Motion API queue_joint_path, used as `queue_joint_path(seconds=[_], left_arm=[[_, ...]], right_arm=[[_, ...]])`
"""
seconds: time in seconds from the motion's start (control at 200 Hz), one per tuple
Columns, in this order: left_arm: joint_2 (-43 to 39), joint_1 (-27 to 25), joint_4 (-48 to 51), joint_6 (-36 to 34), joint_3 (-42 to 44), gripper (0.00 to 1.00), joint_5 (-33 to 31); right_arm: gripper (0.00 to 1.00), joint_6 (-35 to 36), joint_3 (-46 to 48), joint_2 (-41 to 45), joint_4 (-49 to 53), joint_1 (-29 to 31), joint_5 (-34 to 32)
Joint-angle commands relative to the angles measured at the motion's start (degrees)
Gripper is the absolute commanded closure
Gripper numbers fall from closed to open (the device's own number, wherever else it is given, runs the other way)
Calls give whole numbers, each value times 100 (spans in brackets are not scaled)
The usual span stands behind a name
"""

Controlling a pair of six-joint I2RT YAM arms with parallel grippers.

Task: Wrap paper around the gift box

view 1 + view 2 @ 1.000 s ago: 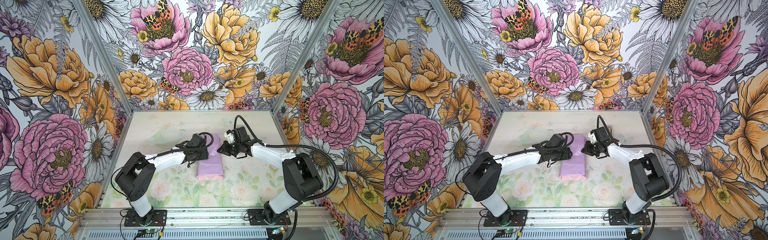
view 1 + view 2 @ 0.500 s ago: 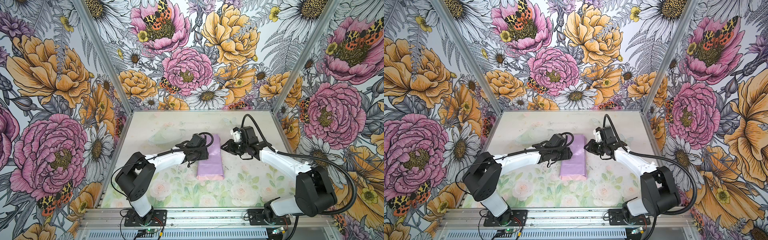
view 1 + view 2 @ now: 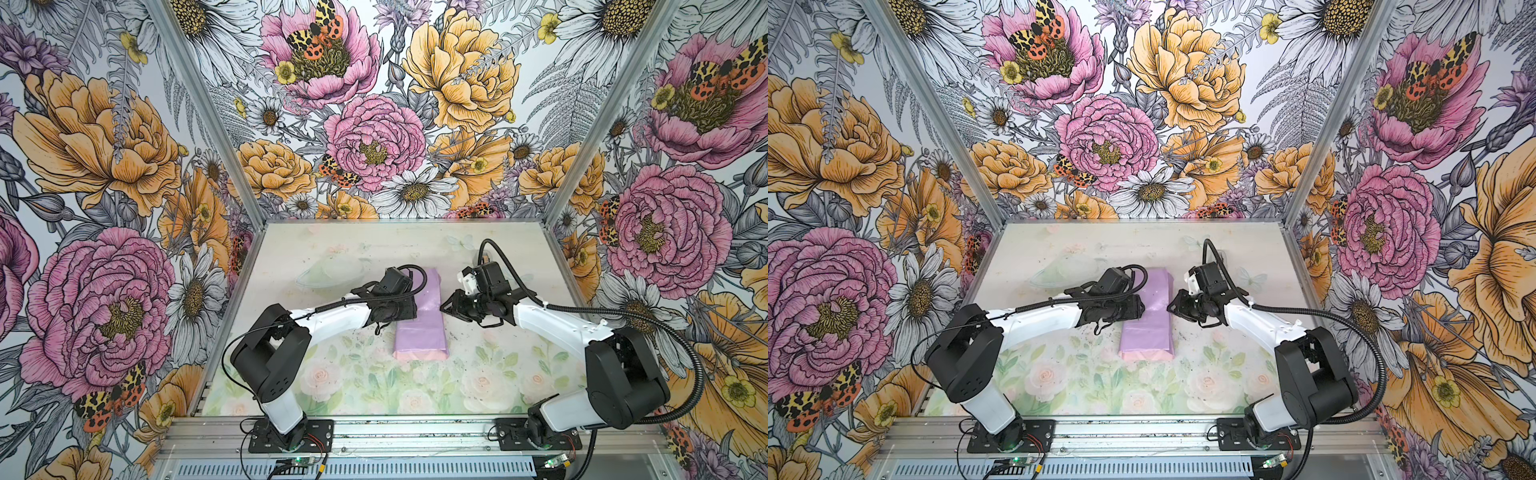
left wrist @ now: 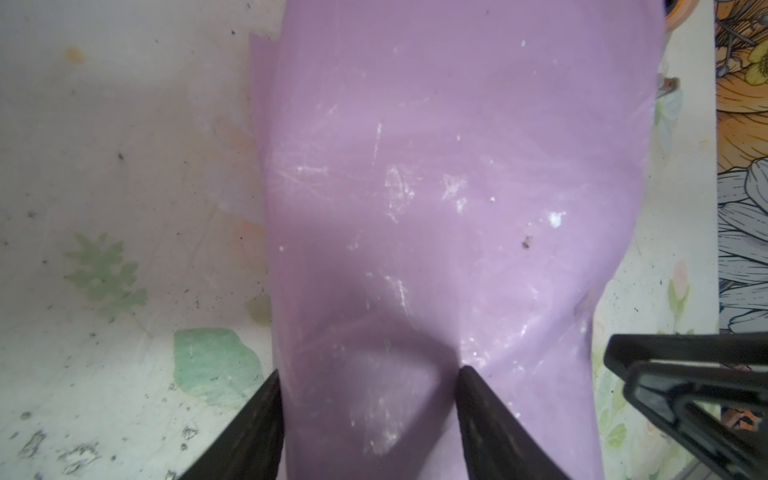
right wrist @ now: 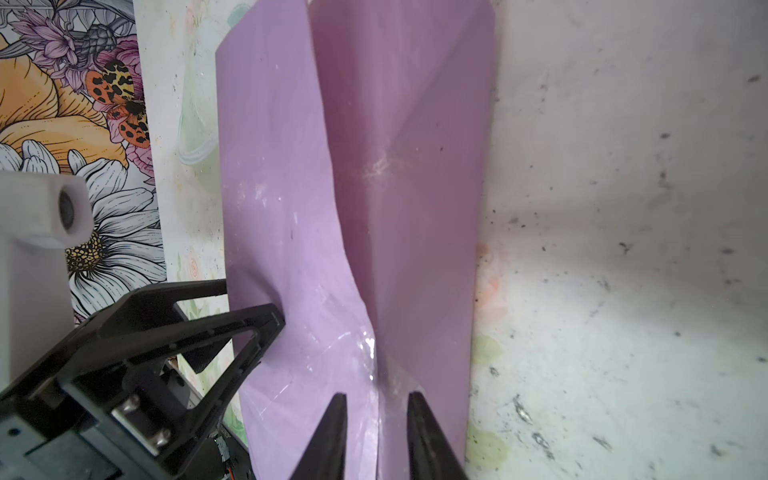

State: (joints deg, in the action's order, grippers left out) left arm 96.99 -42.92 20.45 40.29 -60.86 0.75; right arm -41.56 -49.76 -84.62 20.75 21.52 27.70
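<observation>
Paper [image 3: 422, 332] folded over box — box hidden, ends unfolded. Left claw [image 4: 368, 376] spread, pressing paper; right claw [image 5: 376, 401] barely parted, empty, beside paper.

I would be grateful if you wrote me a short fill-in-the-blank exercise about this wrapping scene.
1. The paper lies folded with its ___ face outward.
2. Its near end shows a pale ___ strip.
3. The left gripper touches the ___ with its fingertips.
4. In both top views, the right gripper sits at the paper's ___ edge.
Missing words: lilac; pink; paper; right.
</observation>
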Motion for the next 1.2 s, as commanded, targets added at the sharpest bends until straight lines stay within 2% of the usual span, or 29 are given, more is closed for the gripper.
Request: queue_joint_path(seconds=[0.0, 0.18, 0.395, 0.806, 0.966, 1.036, 1.196], left_arm=[[167, -39, 170, -119, -45, 36, -210], [180, -33, 170, -110, -44, 36, -190], [224, -46, 161, -101, -72, 36, -186], [326, 71, 15, -76, -478, 36, -197], [3, 134, 29, -138, -627, 32, -251], [-233, 160, 51, -147, -604, 31, -296], [-934, 143, 87, -132, -278, 30, -466]], right_arm=[[73, -6, -186, -165, -136, 67, 0], [76, 16, -78, -422, -247, 72, -8], [86, 48, 56, -516, -246, 72, -68], [88, 135, -475, -553, -237, 46, -264], [70, 223, -586, -118, -25, 28, -270], [66, 319, -551, 227, 185, 38, -405], [46, 596, -159, 1216, 394, 114, -794]])
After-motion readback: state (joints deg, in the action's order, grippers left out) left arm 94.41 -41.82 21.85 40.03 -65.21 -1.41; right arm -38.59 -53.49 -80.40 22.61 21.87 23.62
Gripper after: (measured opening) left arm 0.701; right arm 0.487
